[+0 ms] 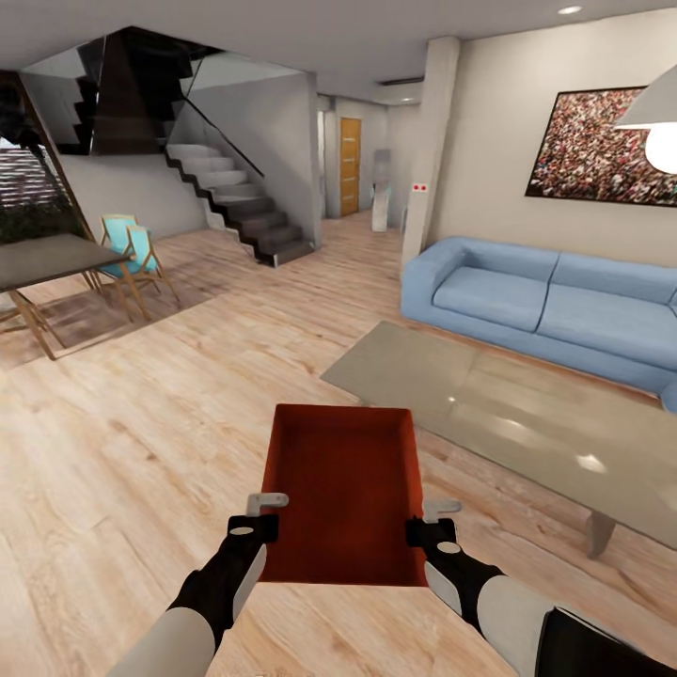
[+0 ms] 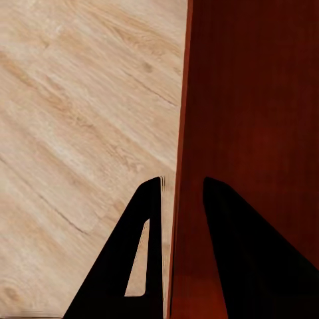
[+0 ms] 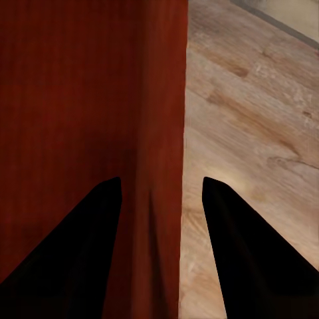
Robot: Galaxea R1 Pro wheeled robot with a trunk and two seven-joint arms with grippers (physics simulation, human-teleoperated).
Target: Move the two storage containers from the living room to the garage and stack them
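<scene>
**Desk:** What does the wide shot take in?

**Photographer:** The living room — light wood plank floor (image 1: 188,395) across most of the frame, a blue sofa (image 1: 541,301) at centre right beneath a speckled wall picture (image 1: 597,146), and a glass table (image 1: 527,414) stretching from the middle toward the lower right. A dark staircase (image 1: 235,202) climbs in the upper left, a dining table (image 1: 47,263) with pale blue chairs (image 1: 127,249) sits at the left edge, and a wooden door (image 1: 350,165) stands at the far end of the hall, top centre.

**Desk:** And the bin?

**Photographer:** One storage container (image 1: 343,494), orange-red and open-topped, sits at bottom centre of the head view, held above the planks between the two arms, just left of the table's near corner.

**Desk:** How are the grippers set?

**Photographer:** The left gripper (image 1: 260,515) is clamped on the container's left wall — in the left wrist view its dark fingers (image 2: 149,219) straddle the red rim (image 2: 181,133). The right gripper (image 1: 434,522) grips the opposite wall the same way, one finger inside (image 3: 93,226) and one outside, the wall (image 3: 163,133) pinched between
</scene>
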